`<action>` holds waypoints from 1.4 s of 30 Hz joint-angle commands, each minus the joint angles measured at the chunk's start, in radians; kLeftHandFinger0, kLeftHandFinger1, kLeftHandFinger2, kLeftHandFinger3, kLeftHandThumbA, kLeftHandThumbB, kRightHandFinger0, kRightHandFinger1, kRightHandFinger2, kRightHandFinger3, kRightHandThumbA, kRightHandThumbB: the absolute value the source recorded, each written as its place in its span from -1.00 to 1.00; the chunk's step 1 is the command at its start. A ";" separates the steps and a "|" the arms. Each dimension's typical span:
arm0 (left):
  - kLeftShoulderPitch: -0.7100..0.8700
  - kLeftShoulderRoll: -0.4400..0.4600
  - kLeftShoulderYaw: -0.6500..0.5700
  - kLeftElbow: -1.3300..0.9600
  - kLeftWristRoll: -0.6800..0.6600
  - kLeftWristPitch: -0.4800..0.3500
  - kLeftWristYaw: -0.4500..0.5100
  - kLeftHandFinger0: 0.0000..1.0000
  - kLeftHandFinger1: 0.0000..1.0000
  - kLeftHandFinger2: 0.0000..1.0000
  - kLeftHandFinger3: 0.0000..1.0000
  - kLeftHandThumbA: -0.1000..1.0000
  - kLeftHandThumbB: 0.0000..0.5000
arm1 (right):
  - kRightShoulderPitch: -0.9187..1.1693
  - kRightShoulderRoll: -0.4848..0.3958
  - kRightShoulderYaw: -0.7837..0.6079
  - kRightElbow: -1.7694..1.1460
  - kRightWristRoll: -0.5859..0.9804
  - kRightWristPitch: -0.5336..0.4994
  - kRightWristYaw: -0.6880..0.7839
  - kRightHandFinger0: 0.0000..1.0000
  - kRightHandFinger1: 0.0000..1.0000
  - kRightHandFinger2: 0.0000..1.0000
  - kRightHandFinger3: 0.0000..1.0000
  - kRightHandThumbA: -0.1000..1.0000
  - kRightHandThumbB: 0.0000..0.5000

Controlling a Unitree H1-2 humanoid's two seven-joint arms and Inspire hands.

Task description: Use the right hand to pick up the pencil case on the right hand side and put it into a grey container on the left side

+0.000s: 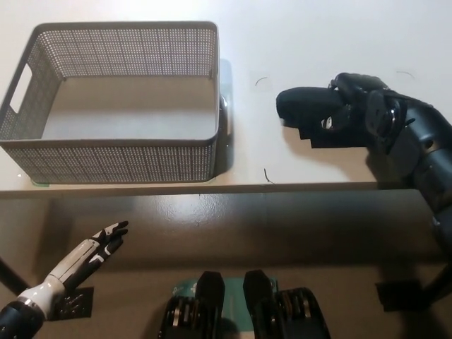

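Two hands in view. Right hand (353, 116) — black, over the right part of the pale counter (318, 42), fingers (321, 127) wrapped around the black pencil case (305, 104). Case sticks out to the left of the hand, lying roughly level; cannot tell whether it touches the counter. Grey container (113, 145) sits on the left part of the counter, mesh walls, open top, nothing visible inside — well apart from the case. Left hand (95, 253) white, low at the lower left below the counter edge, fingers spread, holding nothing.
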 commanded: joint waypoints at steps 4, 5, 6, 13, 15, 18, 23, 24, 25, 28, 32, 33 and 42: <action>-0.027 0.033 0.010 -0.006 0.000 -0.034 -0.008 1.00 1.00 1.00 1.00 1.00 0.95 | -0.141 -0.050 -0.068 -0.102 0.055 -0.087 -0.077 -0.67 0.28 0.93 0.95 0.55 -1.00; -0.024 0.033 0.010 -0.007 0.003 -0.036 -0.004 1.00 1.00 1.00 1.00 1.00 0.92 | -0.147 -0.053 -0.074 -0.118 0.055 -0.095 -0.081 -0.62 0.32 0.98 1.00 0.52 -1.00; -0.024 0.032 0.010 -0.006 0.005 -0.039 -0.001 1.00 1.00 1.00 1.00 1.00 0.91 | -0.152 -0.057 -0.080 -0.135 0.056 -0.099 -0.082 -0.61 0.33 0.97 1.00 0.52 -1.00; -0.017 0.033 0.008 -0.003 -0.002 -0.054 -0.009 1.00 1.00 1.00 1.00 1.00 0.87 | -0.189 -0.067 -0.125 -0.261 0.070 -0.112 -0.071 -0.64 0.20 0.85 0.93 0.46 -1.00; -0.014 0.032 0.009 -0.006 -0.002 -0.050 -0.009 1.00 1.00 1.00 1.00 1.00 0.89 | -0.200 -0.061 -0.138 -0.301 0.077 -0.086 -0.047 -0.66 0.15 0.81 0.88 0.52 -1.00; -0.008 0.033 0.007 -0.014 -0.001 -0.040 -0.012 1.00 1.00 1.00 1.00 1.00 0.89 | -0.210 -0.051 -0.153 -0.356 0.082 -0.092 -0.033 -0.09 0.41 0.73 0.96 0.45 -1.00; 0.006 0.032 0.003 -0.009 0.011 -0.053 -0.005 1.00 1.00 1.00 1.00 1.00 0.90 | -0.208 -0.013 -0.149 -0.439 0.069 -0.071 -0.025 0.24 0.50 0.66 0.80 0.42 -1.00; 0.009 0.031 0.002 -0.010 0.014 -0.049 -0.004 1.00 1.00 1.00 1.00 1.00 0.91 | -0.207 0.002 -0.151 -0.451 0.073 -0.063 -0.026 -0.29 -0.11 -0.03 0.23 0.39 -1.00; 0.013 0.028 0.002 -0.010 0.011 -0.046 -0.006 1.00 1.00 1.00 1.00 1.00 0.91 | -0.206 0.026 -0.157 -0.469 0.082 -0.059 -0.031 -0.92 -0.66 -0.40 -0.16 0.28 -1.00; 0.019 0.028 -0.003 -0.015 0.016 -0.046 -0.010 1.00 1.00 1.00 1.00 1.00 0.85 | -0.212 0.063 -0.156 -0.492 0.085 -0.039 -0.018 -0.51 -0.07 0.35 0.18 0.22 -1.00; 0.027 0.026 -0.011 -0.027 0.022 -0.041 -0.014 1.00 1.00 1.00 1.00 1.00 0.82 | -0.232 0.131 -0.146 -0.489 0.075 -0.020 -0.020 -0.17 0.13 0.37 0.42 0.39 -1.00; 0.026 0.025 -0.014 -0.027 0.026 -0.038 -0.014 1.00 1.00 1.00 1.00 1.00 0.83 | -0.236 0.146 -0.145 -0.485 0.076 -0.020 -0.020 0.49 0.69 0.90 0.87 0.38 -1.00; 0.007 0.014 -0.039 -0.033 0.024 -0.034 -0.025 1.00 1.00 1.00 1.00 1.00 0.70 | -0.299 0.280 -0.150 -0.321 0.085 -0.012 -0.074 0.65 0.87 1.00 1.00 0.52 -1.00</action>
